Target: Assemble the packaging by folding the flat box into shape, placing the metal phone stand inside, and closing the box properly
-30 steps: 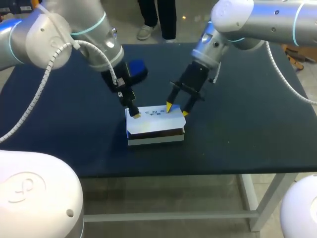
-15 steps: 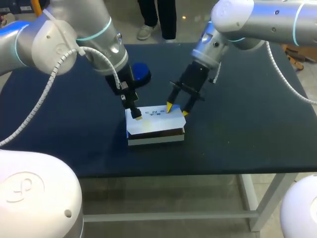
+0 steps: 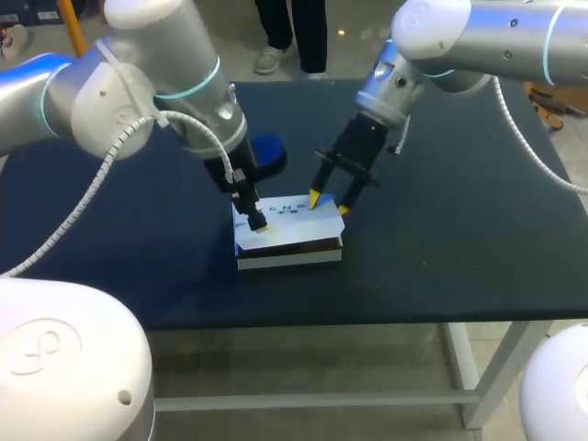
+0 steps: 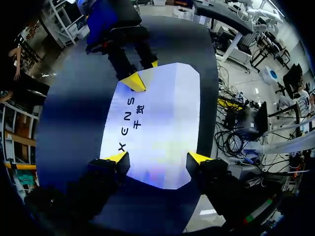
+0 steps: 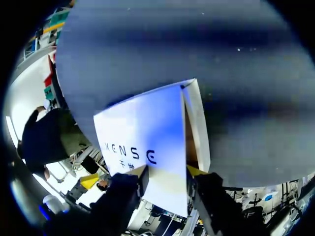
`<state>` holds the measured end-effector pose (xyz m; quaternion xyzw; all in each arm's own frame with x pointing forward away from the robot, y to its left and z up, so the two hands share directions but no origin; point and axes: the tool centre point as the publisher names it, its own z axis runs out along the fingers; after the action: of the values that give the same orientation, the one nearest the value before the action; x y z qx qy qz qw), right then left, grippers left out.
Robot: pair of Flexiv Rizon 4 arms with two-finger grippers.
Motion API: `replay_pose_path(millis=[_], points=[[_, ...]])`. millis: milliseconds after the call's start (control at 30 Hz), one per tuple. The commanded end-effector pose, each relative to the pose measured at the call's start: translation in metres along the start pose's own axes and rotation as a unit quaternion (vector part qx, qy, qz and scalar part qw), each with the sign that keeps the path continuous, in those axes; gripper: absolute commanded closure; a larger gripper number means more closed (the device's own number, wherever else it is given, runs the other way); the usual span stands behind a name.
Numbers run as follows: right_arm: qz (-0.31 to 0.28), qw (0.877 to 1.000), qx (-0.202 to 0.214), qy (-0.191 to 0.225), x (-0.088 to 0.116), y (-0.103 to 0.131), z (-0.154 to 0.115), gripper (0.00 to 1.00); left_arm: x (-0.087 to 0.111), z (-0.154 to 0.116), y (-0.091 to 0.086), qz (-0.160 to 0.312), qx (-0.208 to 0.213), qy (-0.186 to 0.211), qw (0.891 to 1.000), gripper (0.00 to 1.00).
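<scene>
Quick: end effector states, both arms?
Left end effector: open, tips just above the box top.
Right end effector: open, tips at the box's edge.

Box (image 3: pixel 289 231) on table (image 3: pixel 441 239); left jaws at its left end, right jaws at its rear edge.

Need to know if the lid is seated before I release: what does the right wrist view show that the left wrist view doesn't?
Only the right wrist view: a narrow side panel beside the box lid, with a darker seam between them near the right hand. Only the left wrist view: the left hand, fingers apart at the box lid's near edge, and a yellow tip of the right hand on its far edge. Both: the white printed box lid on the dark table.
</scene>
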<state>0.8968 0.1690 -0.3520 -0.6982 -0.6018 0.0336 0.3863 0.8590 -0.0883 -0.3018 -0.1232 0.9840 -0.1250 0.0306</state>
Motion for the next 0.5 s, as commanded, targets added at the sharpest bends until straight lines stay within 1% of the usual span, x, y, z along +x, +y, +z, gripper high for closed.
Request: replay_pose_path(millis=[33, 300, 500], points=[[0.0, 1.0, 0.0, 0.0, 0.0, 0.001, 0.001, 0.5, 0.002, 0.005, -0.006, -0.001, -0.011, -0.005, 1.0, 0.2], [0.0, 1.0, 0.0, 0.0, 0.0, 0.001, 0.001, 0.5, 0.0, 0.013, -0.005, 0.002, -0.014, -0.004, 1.0, 0.18], [0.0, 1.0, 0.0, 0.0, 0.0, 0.001, 0.001, 0.51, 0.002, 0.016, -0.006, 0.003, -0.017, -0.005, 1.0, 0.18]])
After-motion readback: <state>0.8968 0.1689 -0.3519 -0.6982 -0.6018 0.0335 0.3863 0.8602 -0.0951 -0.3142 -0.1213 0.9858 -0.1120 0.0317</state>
